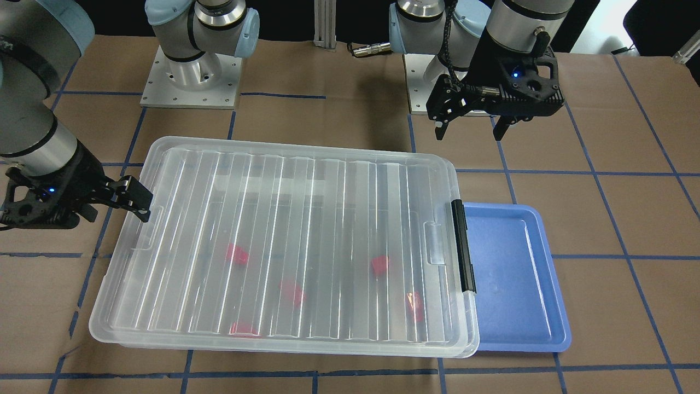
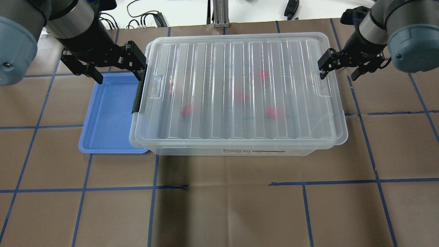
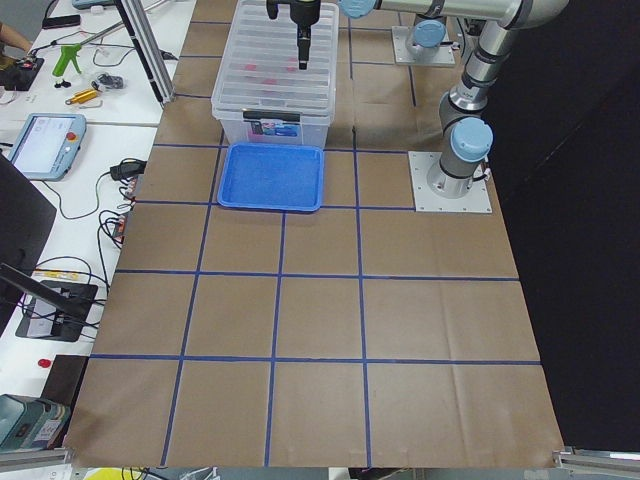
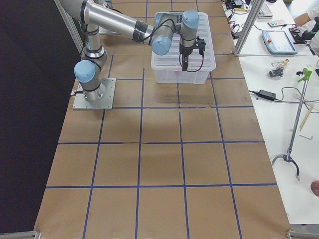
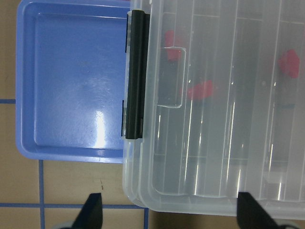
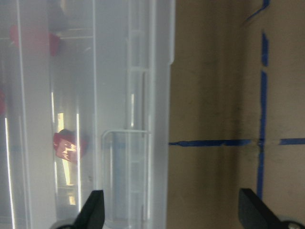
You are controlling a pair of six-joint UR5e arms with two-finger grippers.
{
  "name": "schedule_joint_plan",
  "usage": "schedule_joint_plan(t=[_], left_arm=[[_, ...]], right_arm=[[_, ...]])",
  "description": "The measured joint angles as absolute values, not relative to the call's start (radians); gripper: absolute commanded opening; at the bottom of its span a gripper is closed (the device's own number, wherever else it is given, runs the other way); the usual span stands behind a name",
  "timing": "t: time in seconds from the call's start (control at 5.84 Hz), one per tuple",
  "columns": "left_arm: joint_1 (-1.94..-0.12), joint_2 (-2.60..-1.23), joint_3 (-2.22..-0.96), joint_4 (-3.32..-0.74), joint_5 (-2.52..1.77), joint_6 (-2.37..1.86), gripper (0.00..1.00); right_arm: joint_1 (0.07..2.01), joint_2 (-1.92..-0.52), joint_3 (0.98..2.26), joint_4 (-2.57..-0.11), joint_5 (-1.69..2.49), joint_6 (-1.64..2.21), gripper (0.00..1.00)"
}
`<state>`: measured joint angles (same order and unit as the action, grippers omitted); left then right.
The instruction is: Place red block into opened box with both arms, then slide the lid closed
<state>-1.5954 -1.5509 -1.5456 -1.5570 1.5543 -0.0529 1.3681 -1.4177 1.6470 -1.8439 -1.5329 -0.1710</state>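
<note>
The ribbed clear lid (image 2: pixel 240 61) lies over the whole clear box (image 2: pixel 240 151), whose black latch bar (image 1: pixel 463 246) sits at the short end next to the tray. Through the lid, several red blocks (image 1: pixel 380 265) (image 2: pixel 187 110) show blurred on the box floor. My left gripper (image 2: pixel 120 79) (image 5: pixel 171 212) hangs open above the latch end, one finger over the lid and the other toward the tray. My right gripper (image 2: pixel 339 76) (image 6: pixel 172 212) stands open at the opposite short end, straddling the lid's edge (image 6: pixel 164 119). Neither holds anything.
A blue tray (image 2: pixel 106 113) with nothing in it lies against the box's latch end. The brown table cover (image 2: pixel 219 206) carries blue tape lines. The arm bases (image 1: pixel 191 76) stand behind the box. Benches with tools and cables flank the table in the side views.
</note>
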Motion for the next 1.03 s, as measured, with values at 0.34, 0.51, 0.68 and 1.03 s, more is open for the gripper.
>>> schedule_joint_plan(t=[0.34,0.51,0.68,1.03], left_arm=[[-1.595,-1.551,-1.546,-1.557,1.554,-0.052,1.0],[-1.595,-1.551,-1.546,-1.557,1.556,-0.052,1.0],[-1.595,-1.551,-1.546,-1.557,1.557,-0.052,1.0],[-1.595,-1.551,-1.545,-1.557,1.558,-0.052,1.0]], right_arm=[[1.38,-1.455,1.567,-1.726,-1.614,-0.079,1.0],[1.412,-1.478,1.553,-1.672,-1.618,0.004,1.0],[1.462,-1.497,1.549,-1.638,-1.608,0.085,1.0],[1.533,-1.536,1.544,-1.556,-1.576,0.165,1.0]])
